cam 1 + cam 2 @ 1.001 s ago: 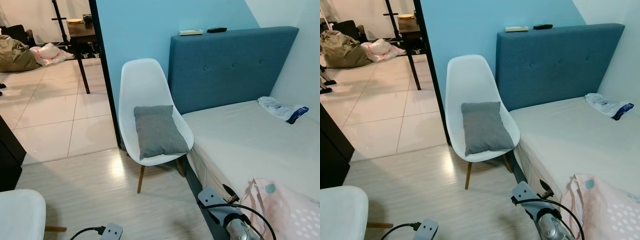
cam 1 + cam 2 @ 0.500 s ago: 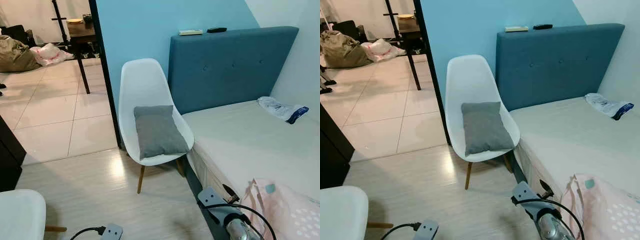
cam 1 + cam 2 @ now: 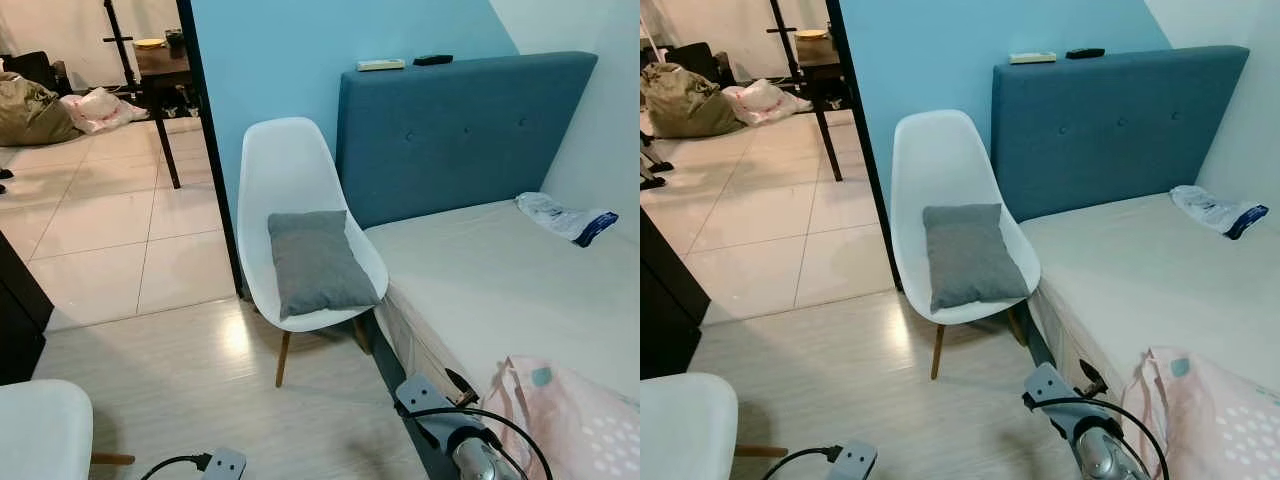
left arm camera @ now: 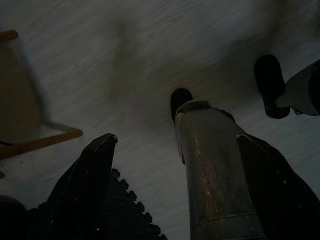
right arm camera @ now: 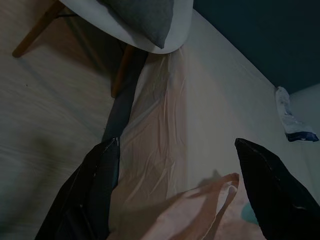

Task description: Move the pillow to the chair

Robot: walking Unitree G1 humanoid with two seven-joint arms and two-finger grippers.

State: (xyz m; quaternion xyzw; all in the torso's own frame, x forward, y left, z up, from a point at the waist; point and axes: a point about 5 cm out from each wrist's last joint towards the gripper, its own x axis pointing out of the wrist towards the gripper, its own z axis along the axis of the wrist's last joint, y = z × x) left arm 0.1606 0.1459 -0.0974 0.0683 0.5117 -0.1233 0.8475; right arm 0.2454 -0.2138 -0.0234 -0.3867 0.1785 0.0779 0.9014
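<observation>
A grey pillow (image 3: 317, 260) lies on the seat of a white shell chair (image 3: 287, 165) with wooden legs, which stands between the blue wall and the bed. From the right wrist view, the pillow's corner (image 5: 145, 15) and the chair's rim show far off. My right gripper (image 5: 177, 142) hangs open and empty above the bed's edge, well short of the chair. My left gripper (image 4: 177, 137) hangs open and empty over the wooden floor beside my own leg (image 4: 215, 175). Both wrists (image 3: 447, 420) sit low at the near edge of the eye views.
A bed (image 3: 500, 280) with a blue headboard (image 3: 460, 130) is on the right, with a plastic bag (image 3: 562, 218) on it and a pink dotted cloth (image 3: 570, 420) near me. A second white chair (image 3: 40, 430) is at lower left, dark furniture (image 3: 15, 320) beside it.
</observation>
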